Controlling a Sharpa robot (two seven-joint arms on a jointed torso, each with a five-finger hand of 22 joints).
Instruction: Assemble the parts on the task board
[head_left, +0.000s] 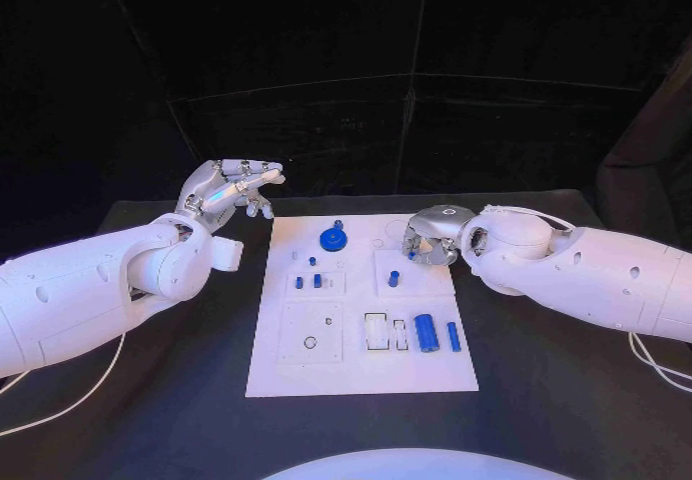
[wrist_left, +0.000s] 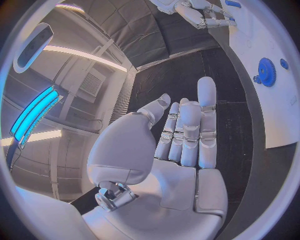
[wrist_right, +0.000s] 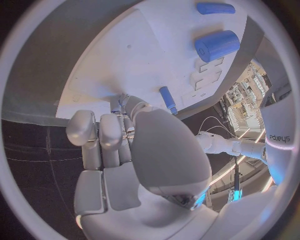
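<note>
The white task board (head_left: 361, 372) lies mid-table. A blue gear (head_left: 333, 238) sits at its far end, also in the left wrist view as the gear (wrist_left: 267, 71). Small blue pegs (head_left: 300, 283) stand in the middle row, one peg (head_left: 392, 279) near my right hand. A thick blue cylinder (head_left: 426, 331) and a slim pin (head_left: 453, 336) lie at the near right. My right hand (head_left: 430, 235) rests curled on the board's far right, fingertips down, pinching a small blue part (head_left: 411, 254). My left hand (head_left: 231, 190) hovers off the board's far left corner, fingers straight and apart, holding nothing.
Black tabletop (head_left: 173, 400) surrounds the board on all sides. In the right wrist view, the cylinder (wrist_right: 217, 45), the slim pin (wrist_right: 215, 8) and a standing peg (wrist_right: 167, 100) lie beyond my right hand (wrist_right: 125, 145). White cutout slots (head_left: 378, 330) sit beside the cylinder.
</note>
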